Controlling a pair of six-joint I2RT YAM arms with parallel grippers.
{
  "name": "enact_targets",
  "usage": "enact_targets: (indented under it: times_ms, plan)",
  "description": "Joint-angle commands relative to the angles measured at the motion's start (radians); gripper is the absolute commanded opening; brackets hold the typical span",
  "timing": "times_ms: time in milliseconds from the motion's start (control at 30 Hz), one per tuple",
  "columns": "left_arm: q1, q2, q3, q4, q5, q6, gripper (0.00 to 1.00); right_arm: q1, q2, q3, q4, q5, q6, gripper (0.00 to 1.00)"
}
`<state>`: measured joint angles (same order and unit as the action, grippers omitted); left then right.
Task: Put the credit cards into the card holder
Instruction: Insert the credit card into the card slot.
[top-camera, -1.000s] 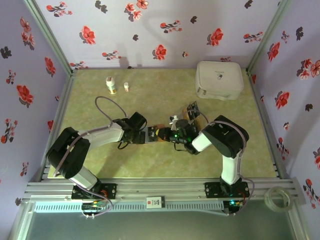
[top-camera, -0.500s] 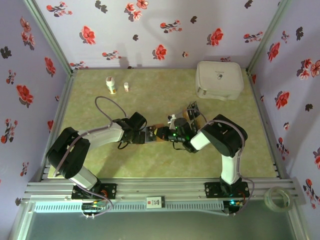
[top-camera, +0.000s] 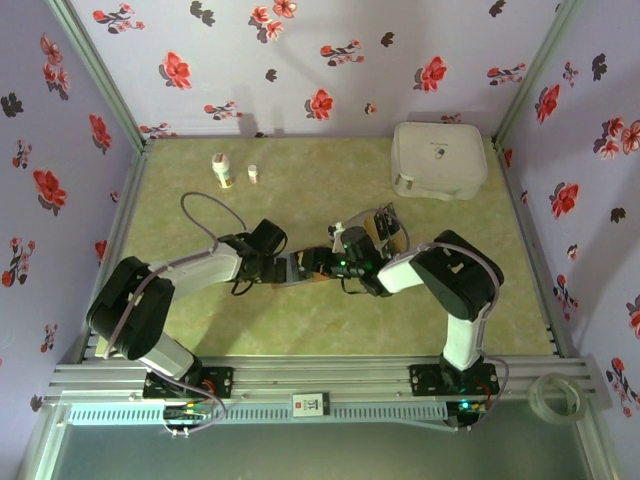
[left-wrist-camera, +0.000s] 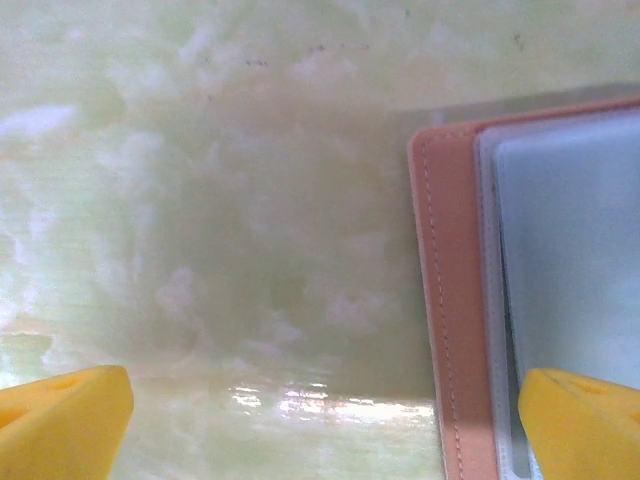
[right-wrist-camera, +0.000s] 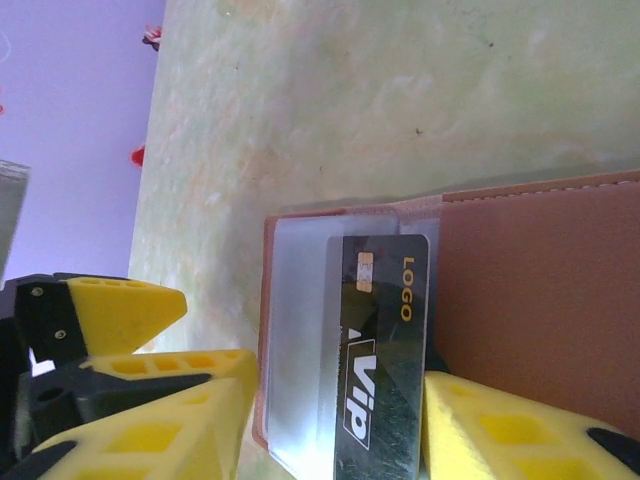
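Observation:
The reddish-brown card holder (right-wrist-camera: 530, 290) lies open on the table, its pale grey-blue inside (left-wrist-camera: 570, 250) facing up. A black credit card (right-wrist-camera: 385, 350) marked VIP sits partly slid into a clear pocket. My right gripper (right-wrist-camera: 340, 400) is open, its yellow fingers (right-wrist-camera: 500, 430) standing either side of that card, the left one apart from it. My left gripper (left-wrist-camera: 320, 420) is wide open and low over the table, one finger (left-wrist-camera: 580, 420) above the holder's edge. From above, both grippers (top-camera: 287, 268) (top-camera: 327, 262) meet at the holder (top-camera: 306, 267). More credit cards (top-camera: 386, 224) lie behind the right arm.
A large white rounded case (top-camera: 438, 160) stands at the back right. Two small bottles (top-camera: 221, 170) (top-camera: 253, 173) stand at the back left. Flowered walls enclose the green table (top-camera: 300, 330) on three sides. A tape roll (top-camera: 558, 397) lies outside the frame rail.
My right gripper has gone from shut to open, letting go of the black card in the holder's pocket. Both grippers and the holder have shifted slightly left.

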<state>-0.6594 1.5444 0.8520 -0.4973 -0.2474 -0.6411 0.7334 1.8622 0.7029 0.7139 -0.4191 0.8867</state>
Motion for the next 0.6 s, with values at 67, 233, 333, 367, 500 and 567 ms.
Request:
enact_targets:
  times_ms: [67,233,333,367,500,567]
  plan:
    - [0.038,-0.043,-0.011,0.005,0.028,-0.006,1.0,0.001,-0.032,0.046,-0.178,0.056,-0.053,0.56]
    - [0.067,-0.054,-0.028,0.0,0.035,-0.015,1.0,0.01,-0.065,0.113,-0.309,0.082,-0.102,0.63]
    - [0.079,-0.062,-0.044,0.0,0.039,-0.019,1.0,0.021,-0.086,0.157,-0.401,0.107,-0.142,0.66]
    - [0.081,-0.065,-0.051,0.001,0.04,-0.021,1.0,0.024,-0.092,0.169,-0.427,0.117,-0.151,0.66]
    - [0.09,-0.066,-0.069,0.003,0.04,-0.022,1.0,0.035,-0.107,0.223,-0.533,0.152,-0.193,0.69]
    - [0.09,-0.063,-0.073,0.002,0.04,-0.022,1.0,0.037,-0.113,0.24,-0.577,0.173,-0.211,0.69]
